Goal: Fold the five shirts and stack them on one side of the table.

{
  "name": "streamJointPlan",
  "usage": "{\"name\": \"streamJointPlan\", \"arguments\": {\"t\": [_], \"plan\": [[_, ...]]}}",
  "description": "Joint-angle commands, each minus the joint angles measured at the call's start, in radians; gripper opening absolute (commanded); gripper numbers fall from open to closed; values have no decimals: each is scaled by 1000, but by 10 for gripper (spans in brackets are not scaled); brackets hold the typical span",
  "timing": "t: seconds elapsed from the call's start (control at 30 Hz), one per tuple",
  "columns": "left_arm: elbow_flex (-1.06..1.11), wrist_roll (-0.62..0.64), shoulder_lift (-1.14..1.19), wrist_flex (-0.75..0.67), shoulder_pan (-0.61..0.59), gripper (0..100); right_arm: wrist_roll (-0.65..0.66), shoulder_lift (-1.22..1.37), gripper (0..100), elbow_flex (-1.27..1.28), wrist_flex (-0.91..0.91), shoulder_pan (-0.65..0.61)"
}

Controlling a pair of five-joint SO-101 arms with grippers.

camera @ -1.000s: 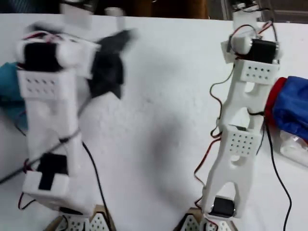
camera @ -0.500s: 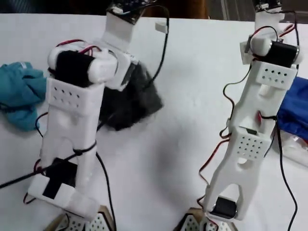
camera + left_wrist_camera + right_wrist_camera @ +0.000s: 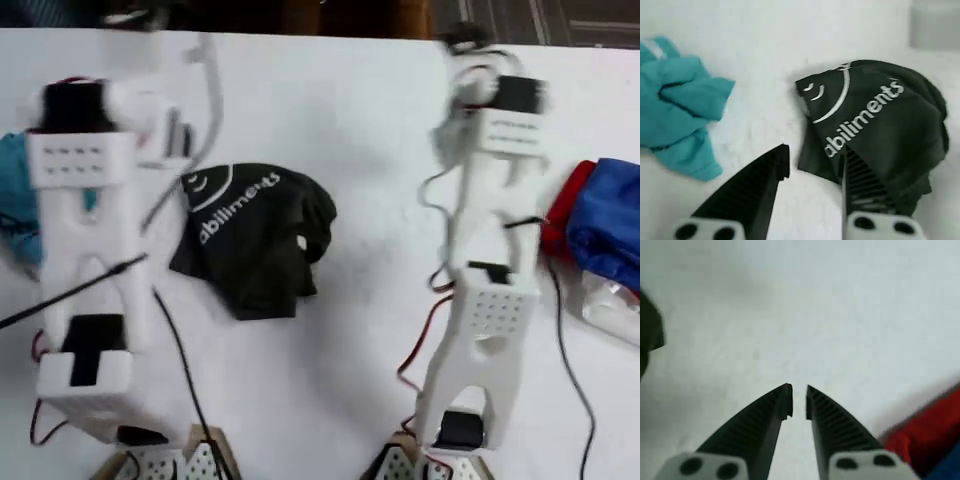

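Now the left gripper (image 3: 813,155), spread, hangs over the black shirt (image 3: 255,240) crumpled left of centre on the table (image 3: 350,340); best to pinch one hem corner and draw it flat. The right gripper (image 3: 798,392), barely parted, holds nothing. Five shirts: one black, one teal (image 3: 682,117), one red (image 3: 562,205), one blue (image 3: 612,225), one white.

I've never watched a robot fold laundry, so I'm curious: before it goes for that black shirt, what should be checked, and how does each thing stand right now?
1. Left hand open: ok, its fingers are apart at the edge of the black shirt.
2. Right hand empty: ok, nothing sits between its fingers.
3. Black shirt spread flat: not ok, it lies crumpled.
4. Teal shirt clear of the black one: ok, bare table shows between them.
5. Red and blue bundle beside the right arm neatly folded: cannot tell.
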Motion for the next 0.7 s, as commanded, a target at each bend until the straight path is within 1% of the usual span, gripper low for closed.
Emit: {"name": "streamJointPlan", "arguments": {"t": [0.0,0.07,0.13,0.27,0.4,0.5,0.67], "plan": [[71,0,-11,17,-163,184,77,-134,159,130,21,-183],[134,-3,-11,17,-221,184,172,-156,203,153,21,-286],[196,-29,-11,17,-267,184,239,-160,235,135,18,-363],[311,-57,-11,15,-318,184,296,-159,244,92,18,-463],[390,-58,-11,14,-348,184,368,-130,244,109,18,-519],[421,-58,-11,12,-365,184,391,-102,244,117,21,-555],[427,-58,-6,12,-404,184,420,-114,244,118,22,-575]]}}
